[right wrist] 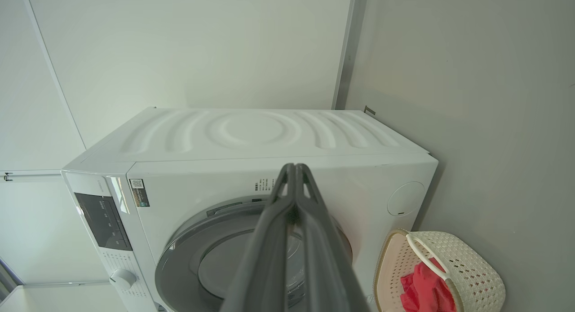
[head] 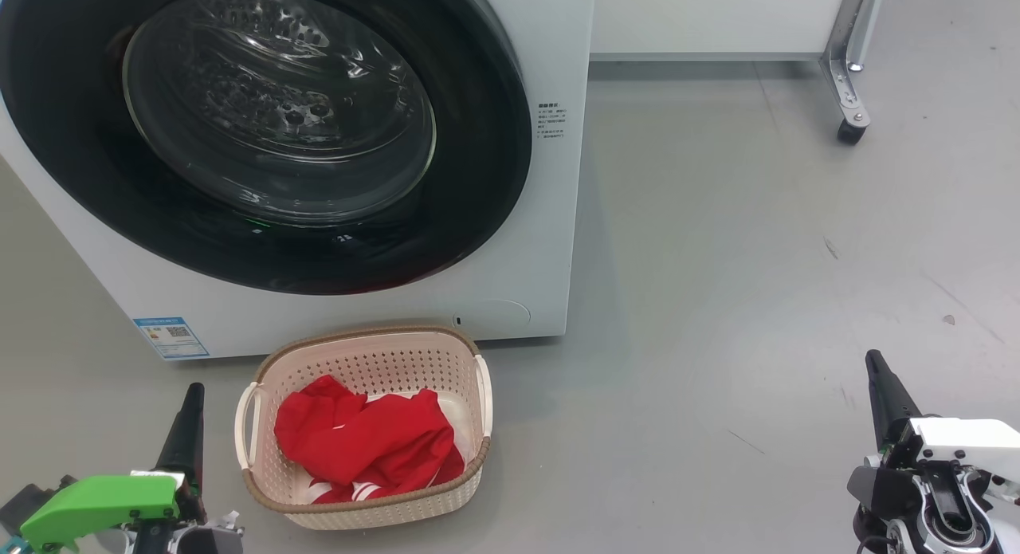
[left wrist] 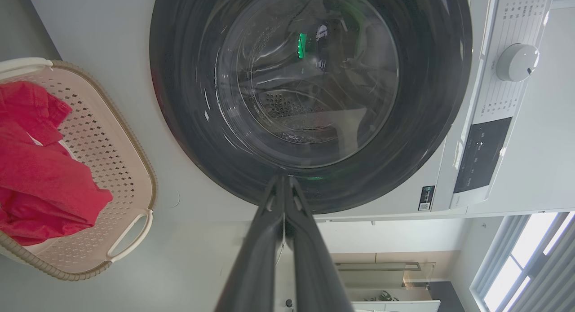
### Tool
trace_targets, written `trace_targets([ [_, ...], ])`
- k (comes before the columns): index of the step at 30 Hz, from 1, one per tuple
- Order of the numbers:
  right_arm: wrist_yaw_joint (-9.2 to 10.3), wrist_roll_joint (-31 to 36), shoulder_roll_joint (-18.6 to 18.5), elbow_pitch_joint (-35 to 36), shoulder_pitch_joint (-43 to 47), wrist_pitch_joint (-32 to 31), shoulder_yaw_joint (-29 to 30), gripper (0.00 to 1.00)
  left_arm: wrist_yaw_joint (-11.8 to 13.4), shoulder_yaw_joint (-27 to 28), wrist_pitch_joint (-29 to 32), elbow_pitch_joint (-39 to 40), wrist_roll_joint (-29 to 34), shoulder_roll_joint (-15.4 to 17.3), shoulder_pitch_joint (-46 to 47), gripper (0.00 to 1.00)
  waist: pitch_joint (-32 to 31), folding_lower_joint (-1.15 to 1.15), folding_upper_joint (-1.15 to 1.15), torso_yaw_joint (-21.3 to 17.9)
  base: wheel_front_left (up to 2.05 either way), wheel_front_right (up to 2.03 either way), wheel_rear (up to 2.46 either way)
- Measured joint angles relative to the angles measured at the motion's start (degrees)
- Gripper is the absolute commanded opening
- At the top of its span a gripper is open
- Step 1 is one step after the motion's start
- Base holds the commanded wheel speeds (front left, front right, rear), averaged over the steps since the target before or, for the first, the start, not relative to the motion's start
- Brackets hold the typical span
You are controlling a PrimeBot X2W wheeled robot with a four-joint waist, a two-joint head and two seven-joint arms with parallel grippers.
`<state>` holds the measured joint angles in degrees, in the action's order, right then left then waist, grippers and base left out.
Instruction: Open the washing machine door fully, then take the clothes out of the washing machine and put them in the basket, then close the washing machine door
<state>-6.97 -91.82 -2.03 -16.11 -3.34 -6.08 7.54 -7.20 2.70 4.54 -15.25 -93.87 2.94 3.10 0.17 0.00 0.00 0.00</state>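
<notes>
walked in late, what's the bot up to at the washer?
Nothing is being handled right now. The washing machine door sits shut against the washing machine. The red clothes lie in the basket on the floor in front of it. The left gripper and right gripper are both shut and empty, low on either side, touching nothing. By how things lie, the unloading job looks finished.

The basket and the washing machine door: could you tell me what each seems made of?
The basket looks like matte cream moulded plastic, given its punched holes; brown rim imitates weave. The washing machine door has a glossy black rim, probably plastic, around clear, reflective glass.
</notes>
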Motion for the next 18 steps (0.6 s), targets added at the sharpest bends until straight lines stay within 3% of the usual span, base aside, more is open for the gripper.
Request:
trace_targets([
  [18,0.0,0.0,0.0,0.01,0.0,-0.01,0.01,0.0,0.0,0.05,0.01,0.0,0.0,-0.01,0.01,0.0,0.0,0.0,0.0,0.0,0.0,0.0,0.0],
])
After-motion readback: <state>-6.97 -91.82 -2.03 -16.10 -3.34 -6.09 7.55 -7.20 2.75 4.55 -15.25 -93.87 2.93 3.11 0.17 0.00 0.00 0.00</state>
